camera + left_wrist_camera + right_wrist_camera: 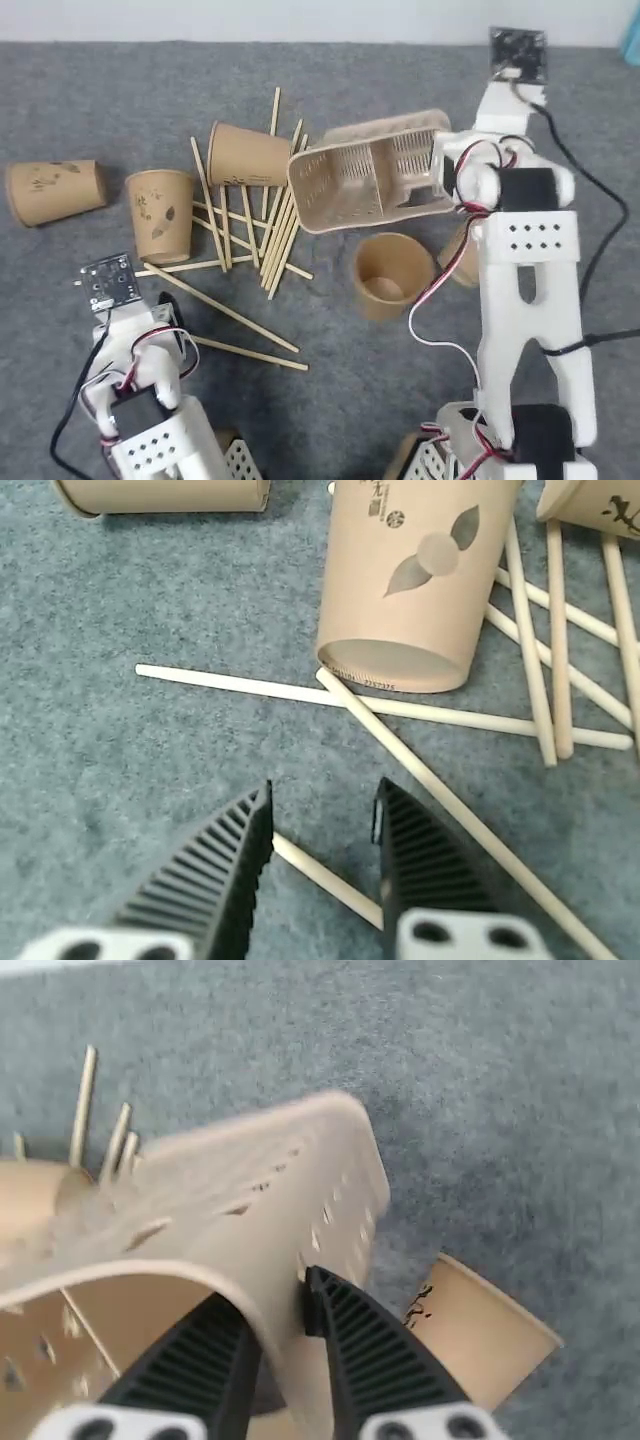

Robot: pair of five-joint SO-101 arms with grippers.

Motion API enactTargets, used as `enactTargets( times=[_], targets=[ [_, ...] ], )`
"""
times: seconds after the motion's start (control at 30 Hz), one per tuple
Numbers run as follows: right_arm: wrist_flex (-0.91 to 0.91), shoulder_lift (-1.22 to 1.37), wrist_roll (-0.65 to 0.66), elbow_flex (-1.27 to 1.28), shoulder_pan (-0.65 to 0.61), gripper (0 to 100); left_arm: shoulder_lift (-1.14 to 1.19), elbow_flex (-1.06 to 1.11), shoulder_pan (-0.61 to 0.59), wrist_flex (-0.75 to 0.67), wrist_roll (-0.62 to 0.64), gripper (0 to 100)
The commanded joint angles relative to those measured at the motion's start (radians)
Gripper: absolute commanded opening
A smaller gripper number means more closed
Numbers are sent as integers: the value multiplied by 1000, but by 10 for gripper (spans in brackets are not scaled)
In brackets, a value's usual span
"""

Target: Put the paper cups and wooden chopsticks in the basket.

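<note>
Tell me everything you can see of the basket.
The basket is a pale beige tub, plastic by the look, with rows of small slots in its walls. It is empty and tipped on its side, mouth showing to the high view. The right gripper is shut on one wall. The opposite rim sits beside a fallen paper cup and a pile of chopsticks; contact cannot be told.

Bright, even light from above; shadows soft and faint.

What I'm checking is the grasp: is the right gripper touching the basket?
Touching. The right wrist view shows the right gripper clamped on the basket wall, one finger on each side.
</note>
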Motion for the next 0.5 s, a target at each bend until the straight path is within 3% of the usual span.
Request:
enactTargets(
  times=[0.0, 0.3, 0.47],
  targets=[
    [99, 97, -83, -206, 10, 7, -20, -36, -28, -3, -9, 152],
    [383, 584, -186, -740, 36, 6, -20, -36, -34, -3, -9, 152],
    [475, 817, -127, -1026, 56, 23, -20, -36, -32, -3, -9, 152]
  ],
)
